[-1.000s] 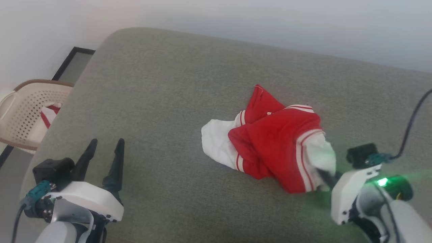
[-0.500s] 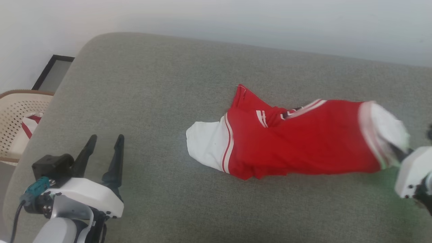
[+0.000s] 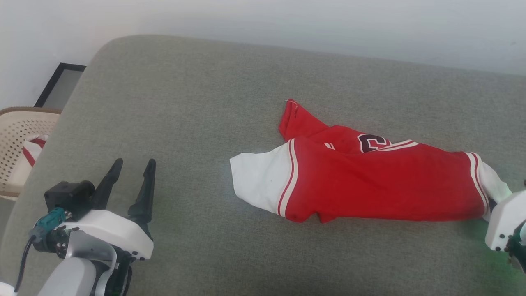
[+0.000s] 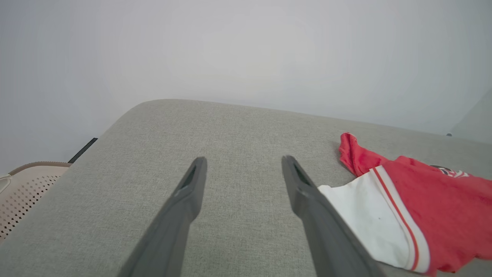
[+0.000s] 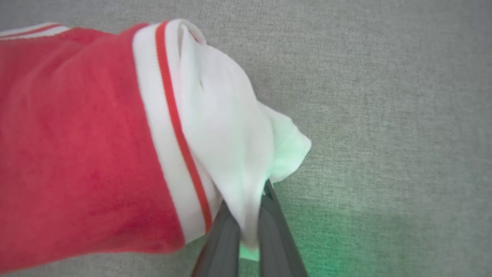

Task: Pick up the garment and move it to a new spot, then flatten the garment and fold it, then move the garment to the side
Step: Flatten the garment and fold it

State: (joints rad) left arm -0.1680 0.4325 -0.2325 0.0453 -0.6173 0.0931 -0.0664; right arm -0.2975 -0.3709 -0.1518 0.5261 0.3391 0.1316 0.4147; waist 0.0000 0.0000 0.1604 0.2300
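The right gripper [image 5: 248, 204] is seen in its wrist view clamped on the white sleeve tip of the red jersey T-shirt [image 5: 77, 134]; in the head view that pinch is hidden behind the gripper's own white housing. There the shirt is laid lengthwise on the grey cushion [image 3: 185, 102], a dark numeral exposed. The left gripper [image 3: 134, 164] is held wide and empty, left of the other sleeve. A beige perforated basket [image 3: 16, 135] is shown beyond the cushion's left end.

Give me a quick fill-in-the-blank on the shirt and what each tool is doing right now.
1. The right tool is shut on the shirt's white ____.
2. The left tool is ____ and holds nothing.
3. The beige basket sits on the robot's ____ side.
Missing words: sleeve; open; left.
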